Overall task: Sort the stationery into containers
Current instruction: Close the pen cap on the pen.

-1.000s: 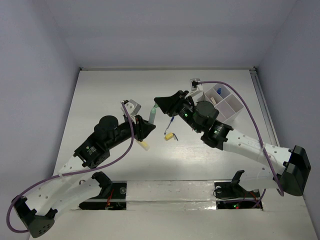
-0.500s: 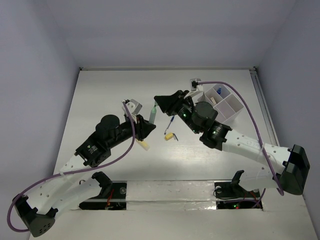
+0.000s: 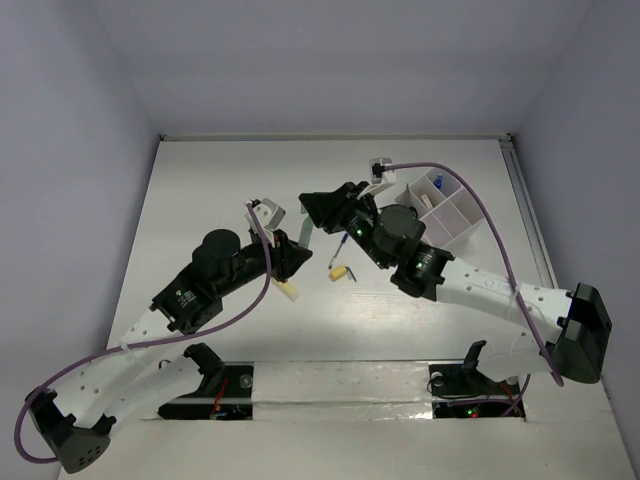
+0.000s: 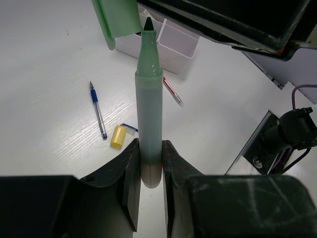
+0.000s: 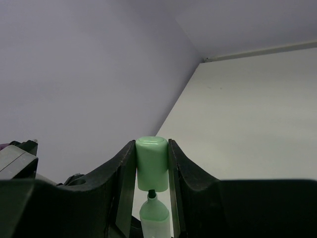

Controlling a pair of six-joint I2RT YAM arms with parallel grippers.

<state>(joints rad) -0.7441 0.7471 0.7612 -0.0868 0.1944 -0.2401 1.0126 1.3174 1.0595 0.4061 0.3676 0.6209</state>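
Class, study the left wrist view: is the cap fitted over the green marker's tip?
No: the green marker shows its bare dark tip, with the green cap off to one side of it.

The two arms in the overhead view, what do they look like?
Both match: the left arm and right arm have white links dotted with small holes, joined by chunky black cylindrical motor housings. A purple cable loops loosely along each. Small green lights glow on the right arm's joints. The left end effector and right end effector each have two matte black, flat-sided fingers.
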